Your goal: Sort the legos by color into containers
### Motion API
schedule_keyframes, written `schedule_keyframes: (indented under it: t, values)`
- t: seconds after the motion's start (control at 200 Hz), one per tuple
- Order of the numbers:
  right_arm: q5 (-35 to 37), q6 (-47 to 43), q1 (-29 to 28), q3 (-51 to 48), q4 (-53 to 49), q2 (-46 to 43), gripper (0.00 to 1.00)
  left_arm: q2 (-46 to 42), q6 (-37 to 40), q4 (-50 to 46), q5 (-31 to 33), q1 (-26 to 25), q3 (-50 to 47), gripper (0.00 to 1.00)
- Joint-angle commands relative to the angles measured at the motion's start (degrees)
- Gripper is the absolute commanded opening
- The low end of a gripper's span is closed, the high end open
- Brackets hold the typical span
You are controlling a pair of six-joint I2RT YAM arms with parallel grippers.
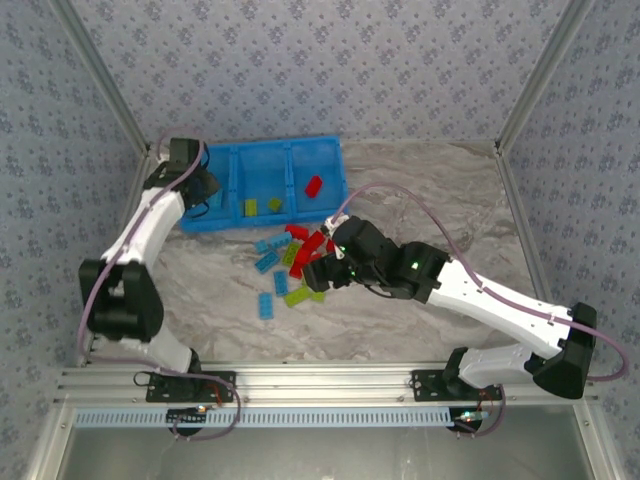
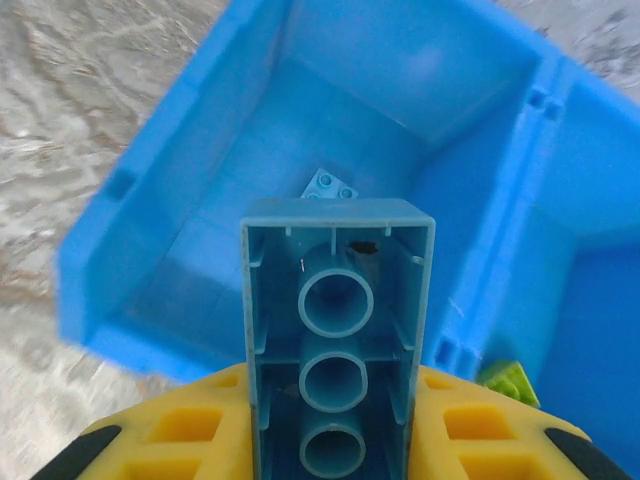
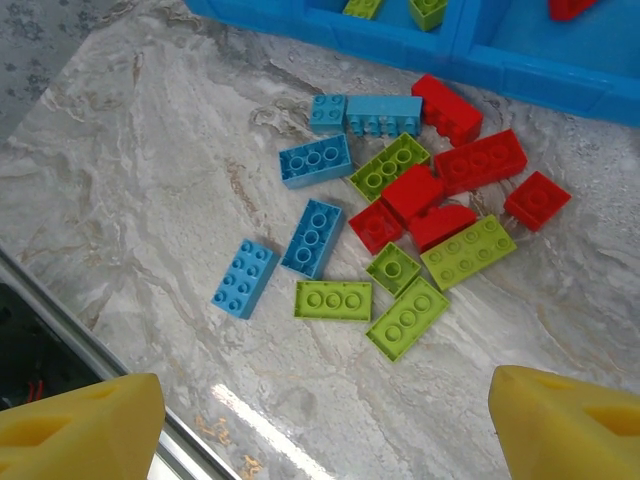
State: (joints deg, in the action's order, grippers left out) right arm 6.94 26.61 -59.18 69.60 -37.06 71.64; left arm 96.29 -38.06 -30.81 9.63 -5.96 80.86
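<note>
Two robot arms work a marbled counter strewn with bricks. Nearest the bases, the right arm reaches in over the loose pile. The right jaws stand wide open and hold nothing, their yellow fingers spread well apart above the counter. Below and ahead of them lie light blue bricks to the left, lime green bricks along the near edge and red bricks farther back, several touching one another.

Beyond the pile sits the blue tray at the far side of the counter. Its middle compartment holds two green bricks, and its right compartment holds one red brick. The left arm stretches to the tray's left end, where the left jaws are closed on a held blue brick, gripped underside up above the left compartment. One more blue brick rests on that compartment's floor.
</note>
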Motion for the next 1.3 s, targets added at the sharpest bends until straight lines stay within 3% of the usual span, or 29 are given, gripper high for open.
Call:
schedule_keyframes:
  t: [0.0, 0.26, 0.395, 0.495, 0.585, 0.745, 0.909, 1.049, 1.174, 1.294]
  values:
    - [2.5, 0.8, -0.3, 0.7, -3.2, -1.8, 0.87, 7.2, 1.9, -1.2, -2.4, 0.9, 6.8, 0.34]
    - [3.0, 1.6, -0.3, -0.6, -3.7, -3.7, 0.87, 12.9, 0.9, -6.1, -2.5, 2.5, 15.3, 0.52]
    - [3.7, 1.7, -0.3, -0.8, -2.6, -3.7, 0.87, 6.2, 0.1, -6.0, -3.9, 2.5, 11.3, 0.54]
    - [5.9, 3.5, 0.3, -3.4, -1.3, -3.6, 0.88, -4.1, -1.7, -4.4, -7.9, 1.6, 4.1, 0.54]
    - [7.2, 6.3, 2.3, -4.4, -0.3, -3.1, 0.91, -15.1, -0.2, -3.3, -8.8, -3.3, -3.0, 0.54]
    - [4.4, 11.3, 7.0, -6.4, 1.6, 0.5, 0.92, -29.8, 9.9, -7.6, -6.4, -18.7, -9.1, 0.53]
    - [0.6, 12.8, 9.0, -7.1, 4.7, 8.0, 0.90, -39.6, 24.2, -14.3, -16.3, -29.4, -13.0, 0.58]
    - [-1.6, 14.1, 7.9, -7.1, 7.3, 13.9, 0.83, -46.2, 28.1, -17.4, -23.0, -32.7, -17.8, 0.69]
    - [-0.8, 18.7, 5.1, -8.2, 9.6, 18.4, 0.85, -50.3, 28.7, -17.4, -21.2, -32.8, -22.9, 0.78]
    - [0.1, 21.0, 3.8, -7.8, 10.7, 23.2, 0.80, -52.0, 28.1, -14.7, -20.5, -32.8, -27.1, 0.99]
